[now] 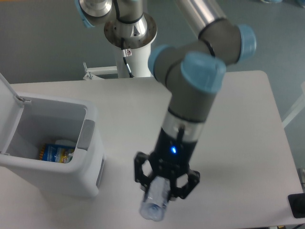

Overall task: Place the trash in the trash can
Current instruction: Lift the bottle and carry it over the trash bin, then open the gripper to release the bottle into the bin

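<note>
The gripper point(164, 183) grips a crushed clear plastic bottle point(155, 204), clear of the table point(238, 119), near and right of the open trash can point(71, 181). A packet point(56, 152) lies in the bin. Remaining: carry the bottle left, release it inside.

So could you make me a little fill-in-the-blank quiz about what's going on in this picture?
1. The hand is shut on a clear plastic ____.
2. The lid of the white trash can stands ____.
3. The trash can sits to the ____ of the hand in the picture.
4. A colourful packet lies ____ the trash can.

Missing words: bottle; open; left; inside
</note>
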